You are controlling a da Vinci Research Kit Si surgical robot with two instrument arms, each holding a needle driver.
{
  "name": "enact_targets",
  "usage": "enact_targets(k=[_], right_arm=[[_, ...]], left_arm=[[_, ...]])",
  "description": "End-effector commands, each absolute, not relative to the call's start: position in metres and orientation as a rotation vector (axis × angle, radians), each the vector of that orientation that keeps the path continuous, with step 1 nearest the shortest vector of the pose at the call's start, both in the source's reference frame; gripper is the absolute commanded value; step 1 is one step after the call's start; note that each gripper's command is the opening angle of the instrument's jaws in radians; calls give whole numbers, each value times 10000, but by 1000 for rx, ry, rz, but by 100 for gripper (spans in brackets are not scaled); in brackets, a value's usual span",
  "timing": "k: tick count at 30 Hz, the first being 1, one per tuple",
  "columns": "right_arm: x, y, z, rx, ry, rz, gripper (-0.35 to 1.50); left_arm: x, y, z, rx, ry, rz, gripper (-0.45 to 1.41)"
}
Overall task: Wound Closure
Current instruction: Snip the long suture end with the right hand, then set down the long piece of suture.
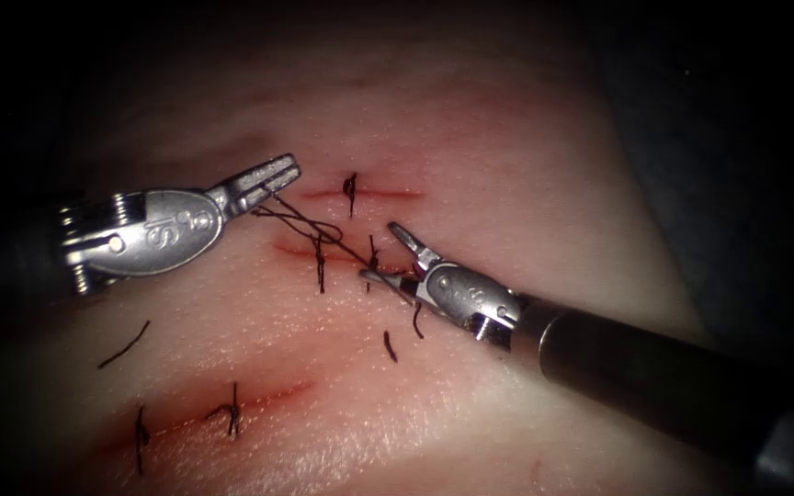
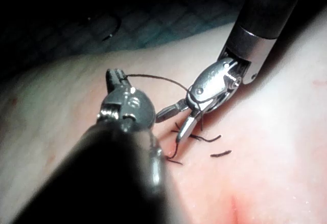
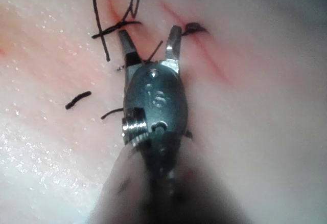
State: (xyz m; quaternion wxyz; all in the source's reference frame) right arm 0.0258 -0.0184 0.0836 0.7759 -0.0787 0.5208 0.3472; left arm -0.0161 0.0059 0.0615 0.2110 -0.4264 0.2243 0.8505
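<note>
Left tool (image 1: 273,179) pinches the thread (image 1: 310,225), which runs slack, slanting down-right, past the spread, empty right tool (image 1: 390,253) at the cut (image 1: 342,257).

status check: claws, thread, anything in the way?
Left claw shut on thread. Right claw open, holding nothing, thread running outside its jaws at the middle cut. Needle not made out. Cut thread ends loose on tissue.
</note>
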Motion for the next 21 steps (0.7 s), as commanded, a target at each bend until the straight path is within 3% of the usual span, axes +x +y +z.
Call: enact_targets(k=[1, 7, 8, 10, 12, 13, 14, 15, 18, 20, 21], right_arm=[[246, -188, 835, -164, 1139, 744, 148], [203, -209, 815, -160, 1193, 724, 148], [197, -211, 814, -154, 1194, 719, 145], [183, -213, 812, -162, 1197, 683, 121], [173, -209, 812, -225, 1227, 583, 87], [171, -207, 812, -245, 1250, 554, 84], [168, -203, 813, -244, 1276, 541, 84], [165, -196, 813, -238, 1309, 534, 84], [165, -191, 814, -238, 1309, 531, 104], [168, -191, 813, -230, 1300, 529, 106], [168, -191, 812, -226, 1296, 528, 113]], left_arm=[[-159, 58, 620, -1184, 633, 2365, -45], [-100, 1, 636, -1155, 692, 2396, -45], [-92, -8, 640, -1148, 704, 2400, -45], [-73, -27, 651, -1158, 691, 2360, -45], [-59, -42, 665, -1177, 673, 2326, -28], [-52, -49, 673, -1180, 655, 2301, -20], [-45, -58, 684, -1184, 635, 2273, -6], [-36, -71, 705, -1188, 620, 2258, 19], [-27, -91, 741, -1180, 545, 2265, 41], [-22, -106, 767, -1172, 429, 2293, 44], [-21, -112, 778, -1169, 374, 2306, 59]])
